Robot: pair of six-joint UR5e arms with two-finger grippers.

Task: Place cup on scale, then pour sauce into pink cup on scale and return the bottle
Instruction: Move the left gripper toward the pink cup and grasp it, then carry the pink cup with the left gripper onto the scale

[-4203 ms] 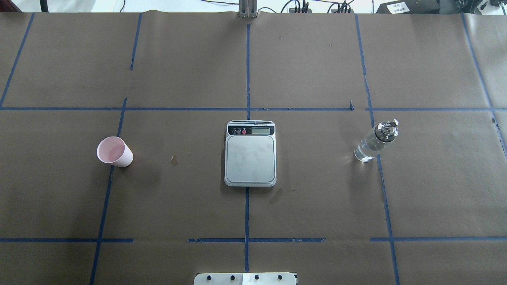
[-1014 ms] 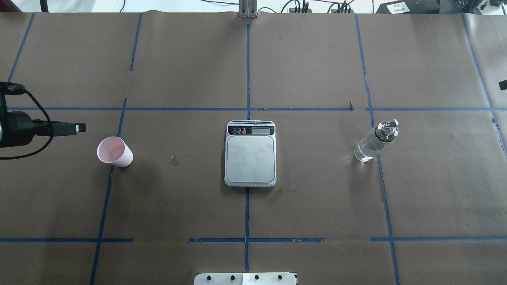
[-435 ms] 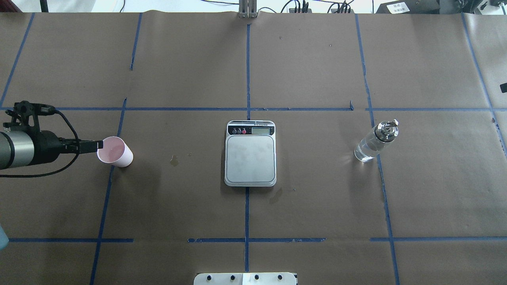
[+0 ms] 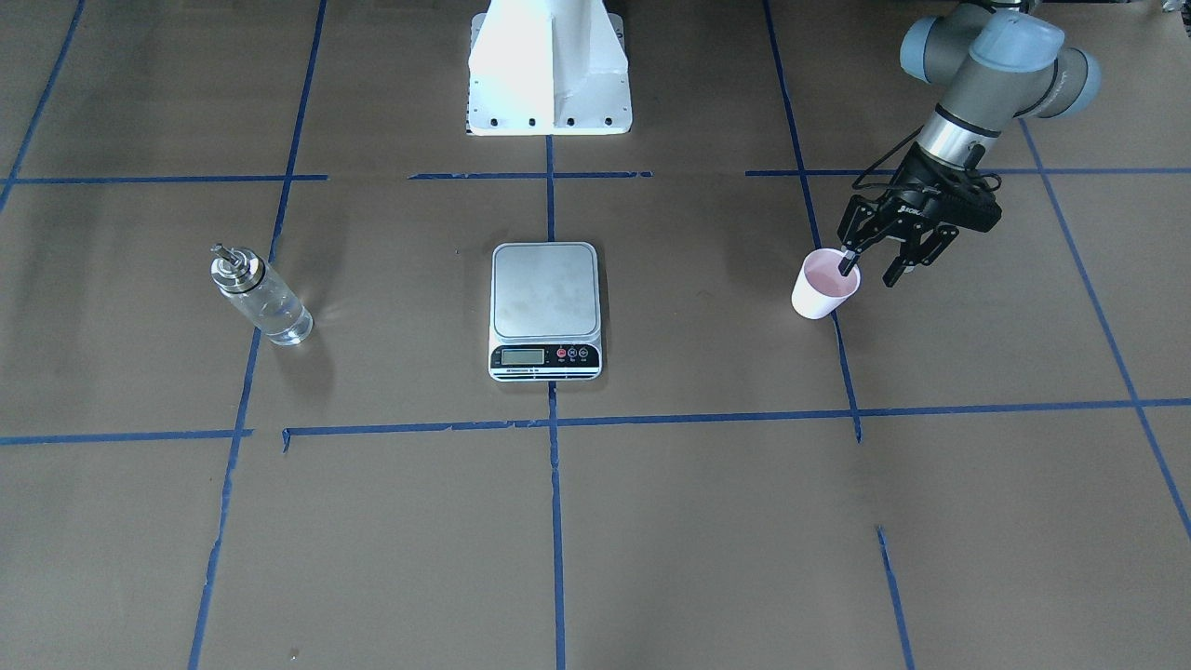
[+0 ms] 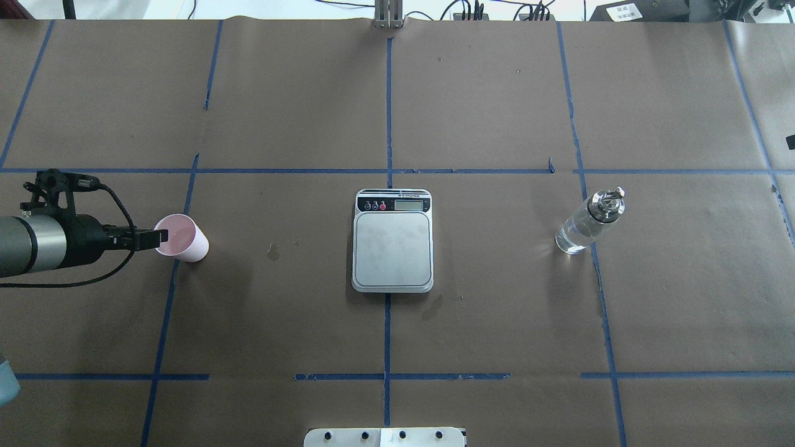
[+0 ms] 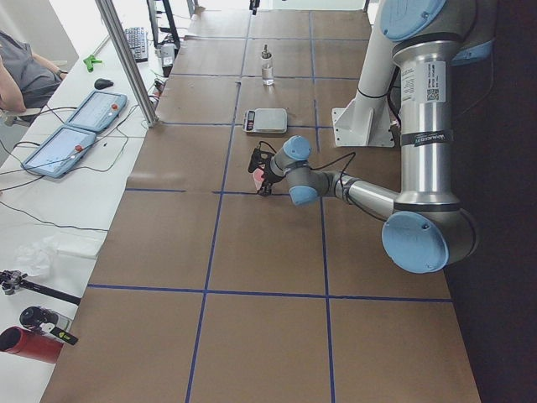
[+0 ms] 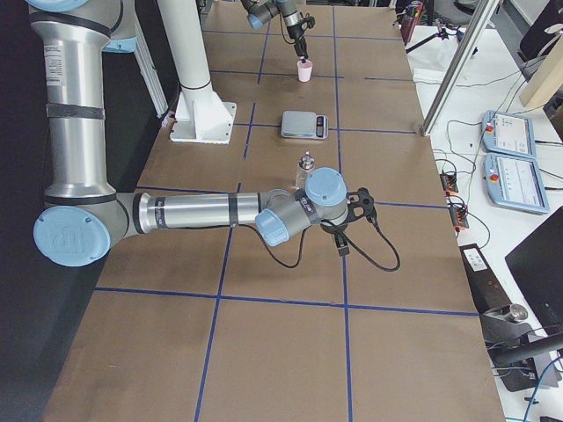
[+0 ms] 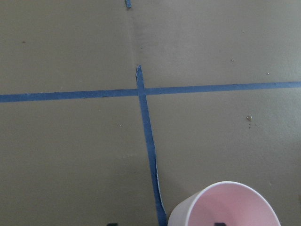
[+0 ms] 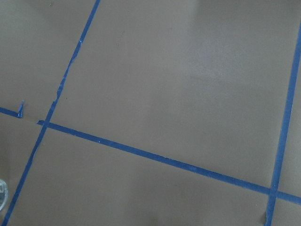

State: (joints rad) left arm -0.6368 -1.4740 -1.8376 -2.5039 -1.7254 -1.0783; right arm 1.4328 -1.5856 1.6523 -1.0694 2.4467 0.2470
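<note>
Our left gripper (image 4: 873, 268) hangs spread wide at the cup (image 4: 822, 290), with one fingertip (image 4: 848, 266) over the pink mouth and the other outside the wall on the gripper's side. If we close off-centre, we judge this light cup could tip, squash or skid along the paper. Further out from the gripper sits the scale (image 4: 545, 312), with no cup on it yet; farthest stands the bottle (image 4: 263, 300). We cannot tell whether our right gripper (image 7: 342, 243) is spread or closed. The white lettering on the left gripper's body and the scale's print are too small to read.
</note>
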